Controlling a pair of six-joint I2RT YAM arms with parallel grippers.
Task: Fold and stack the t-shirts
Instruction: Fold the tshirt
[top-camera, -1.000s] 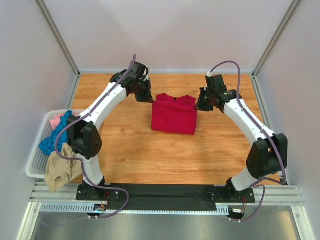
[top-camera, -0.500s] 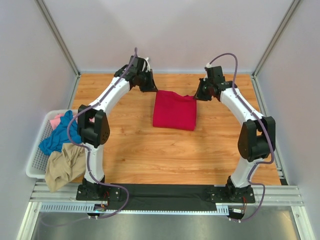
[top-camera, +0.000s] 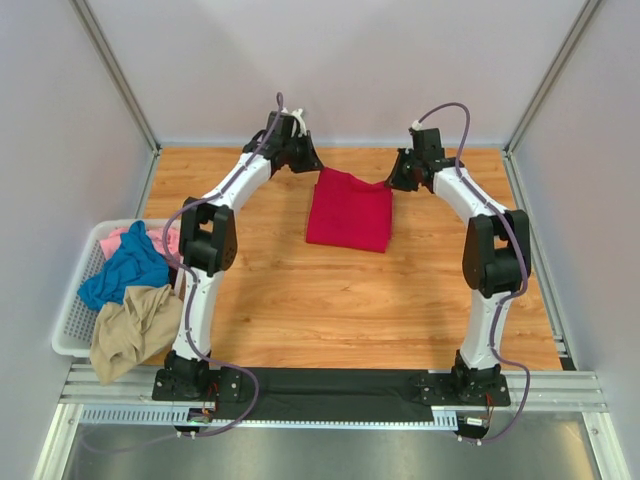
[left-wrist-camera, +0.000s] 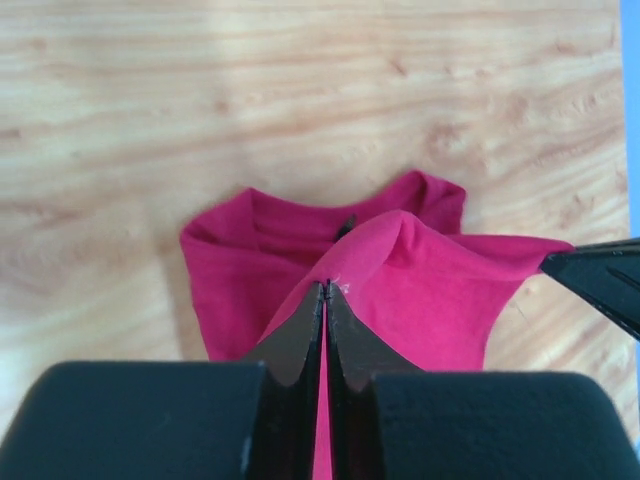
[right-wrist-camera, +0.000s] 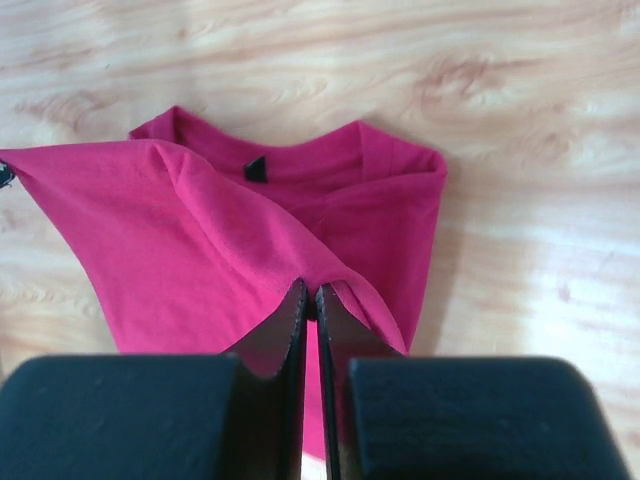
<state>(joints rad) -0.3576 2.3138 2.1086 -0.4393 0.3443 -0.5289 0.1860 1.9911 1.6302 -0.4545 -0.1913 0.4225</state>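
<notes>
The crimson t-shirt (top-camera: 349, 212) lies partly folded at the middle of the wooden table, its far edge lifted. My left gripper (top-camera: 313, 168) is shut on its far left corner, and my right gripper (top-camera: 392, 184) is shut on its far right corner. In the left wrist view the jaws (left-wrist-camera: 327, 287) pinch a raised fold of the red cloth (left-wrist-camera: 420, 280) above the collar. In the right wrist view the jaws (right-wrist-camera: 309, 290) pinch another fold of the shirt (right-wrist-camera: 180, 240), with the dark neck label (right-wrist-camera: 256, 168) showing. Teal (top-camera: 125, 265), pink (top-camera: 160, 240) and tan (top-camera: 130, 330) tees lie in the basket.
A white lattice basket (top-camera: 70, 320) stands at the table's left edge, the tan tee hanging over its front. Grey walls close in the table on three sides. A black rail (top-camera: 330, 385) runs along the near edge between the arm bases.
Both grippers have moved toward the far edge of the table, pulling the shirt's far edge down and back. The shirt now sits slightly farther back.
</notes>
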